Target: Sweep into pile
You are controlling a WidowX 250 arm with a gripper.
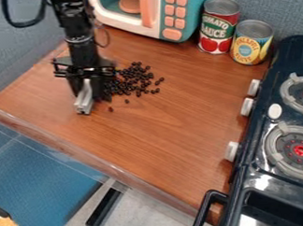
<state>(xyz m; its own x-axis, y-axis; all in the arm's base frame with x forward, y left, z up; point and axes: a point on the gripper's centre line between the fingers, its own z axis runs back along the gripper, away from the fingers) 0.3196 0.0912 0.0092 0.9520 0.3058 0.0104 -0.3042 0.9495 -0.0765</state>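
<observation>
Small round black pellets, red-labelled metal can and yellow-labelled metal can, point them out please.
Small round black pellets (135, 78): camera view, middle of the scattered heap.
Red-labelled metal can (217, 31): camera view, front of the label.
Yellow-labelled metal can (249, 47): camera view, front of the label.

Microwave (156, 32) top, stove (259, 171) right side cut off – beads (139, 76) partly behind hand (94, 102).

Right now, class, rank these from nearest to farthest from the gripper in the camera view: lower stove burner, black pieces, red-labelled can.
1. Black pieces, right beside the gripper.
2. Red-labelled can, back of the counter.
3. Lower stove burner, far right of the view.
</observation>
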